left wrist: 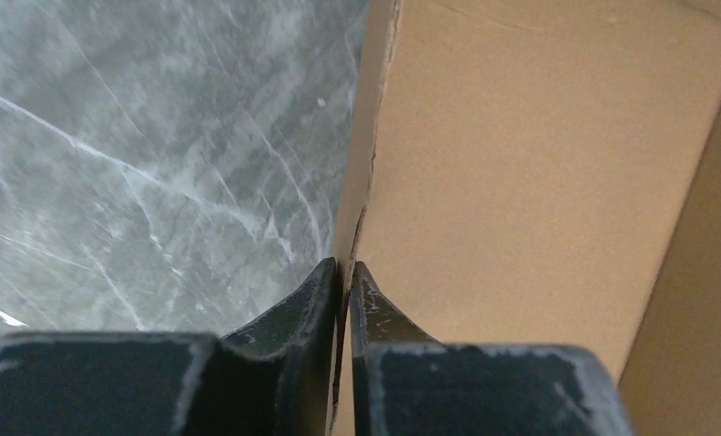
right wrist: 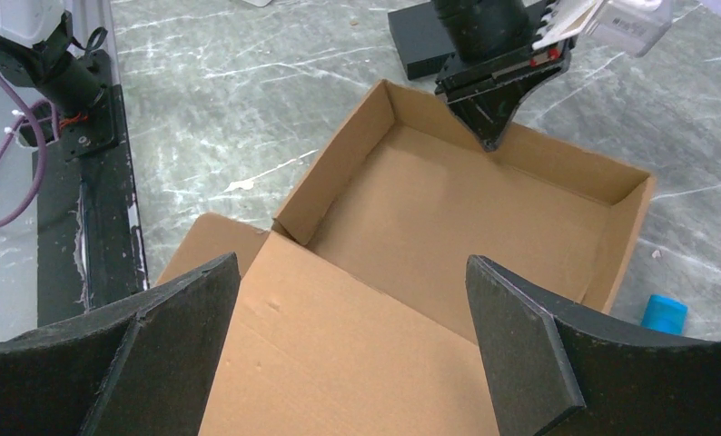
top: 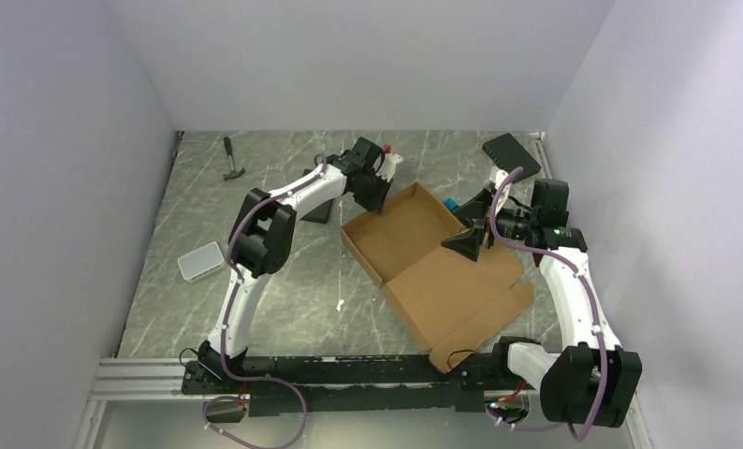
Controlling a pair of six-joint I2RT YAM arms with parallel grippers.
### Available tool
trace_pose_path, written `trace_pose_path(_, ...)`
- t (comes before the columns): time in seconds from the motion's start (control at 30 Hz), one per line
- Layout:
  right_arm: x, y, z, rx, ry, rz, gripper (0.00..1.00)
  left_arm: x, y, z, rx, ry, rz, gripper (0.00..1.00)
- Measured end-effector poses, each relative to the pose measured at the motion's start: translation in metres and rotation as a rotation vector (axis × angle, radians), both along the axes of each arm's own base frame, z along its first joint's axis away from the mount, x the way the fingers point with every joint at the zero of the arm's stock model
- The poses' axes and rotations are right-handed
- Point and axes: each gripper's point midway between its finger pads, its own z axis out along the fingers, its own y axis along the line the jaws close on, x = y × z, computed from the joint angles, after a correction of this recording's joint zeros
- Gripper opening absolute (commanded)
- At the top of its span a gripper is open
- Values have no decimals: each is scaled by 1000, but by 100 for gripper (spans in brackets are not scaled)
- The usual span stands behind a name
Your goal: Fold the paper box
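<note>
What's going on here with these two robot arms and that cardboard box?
The two arms are partway through folding the paper box. The left tool is pinched on the top edge of one of its upright walls. The right tool hangs wide open above the box, holding nothing. The walls of the tray part stand up, but the lid panel lies flat open on the table, not yet folded over.
</note>
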Motion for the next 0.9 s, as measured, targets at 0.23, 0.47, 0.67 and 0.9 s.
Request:
trace_pose_path(0.23,0,0,-1,0,3,-1,99,-11,15,-5,26,1,31,0)
trace_pose_path(0.47,0,0,-1,0,3,0,99,-40,42,30,10,-17,143,0)
trace_pose_path(0.67,-1,0,-1,1,10,0,99,-63,69,73,-62,-58,281,0)
trace_pose_path(0.9,-4,1,-1,15,26,9,99,-101,114,81,-109,-10,504,0)
